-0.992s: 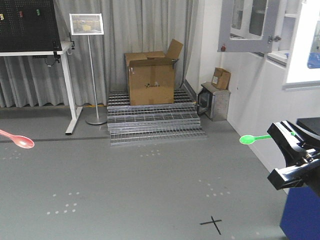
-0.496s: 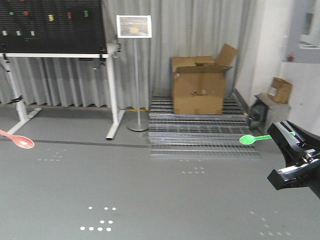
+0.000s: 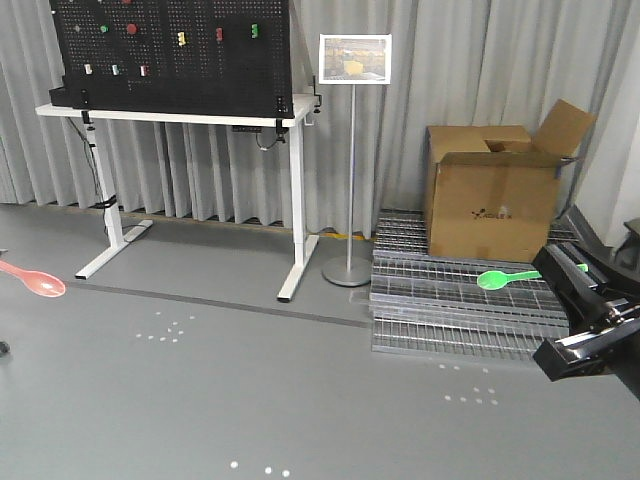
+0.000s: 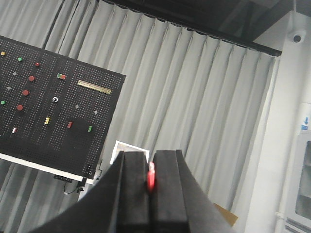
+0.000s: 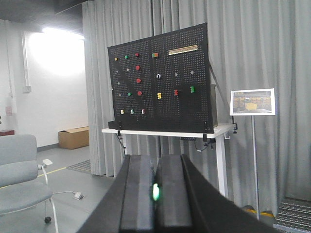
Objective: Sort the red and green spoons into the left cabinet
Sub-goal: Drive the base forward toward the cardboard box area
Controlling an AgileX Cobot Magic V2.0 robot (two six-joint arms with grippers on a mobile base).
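Observation:
The red spoon [image 3: 35, 282] pokes in from the left edge of the front view, bowl forward, and its handle runs out of frame. In the left wrist view my left gripper [image 4: 149, 156] is shut on a sliver of that red spoon [image 4: 151, 177]. The green spoon [image 3: 505, 278] sticks out leftward from my right gripper [image 3: 560, 268] at the right side. The right wrist view shows the right gripper [image 5: 155, 160] shut on the green spoon [image 5: 155, 192], seen as a small glint. The left cabinet is out of view.
A black pegboard [image 3: 170, 50] stands on a white desk [image 3: 180, 115] at the back left. A sign on a pole [image 3: 352, 60] is beside it. A cardboard box [image 3: 490, 205] sits on metal grates [image 3: 450, 305]. A grey office chair [image 5: 19, 177] stands further left.
The whole background has slid to the right across the front view; the pegboard desk now fills the left. Both spoons and the right gripper keep their places in the frame.

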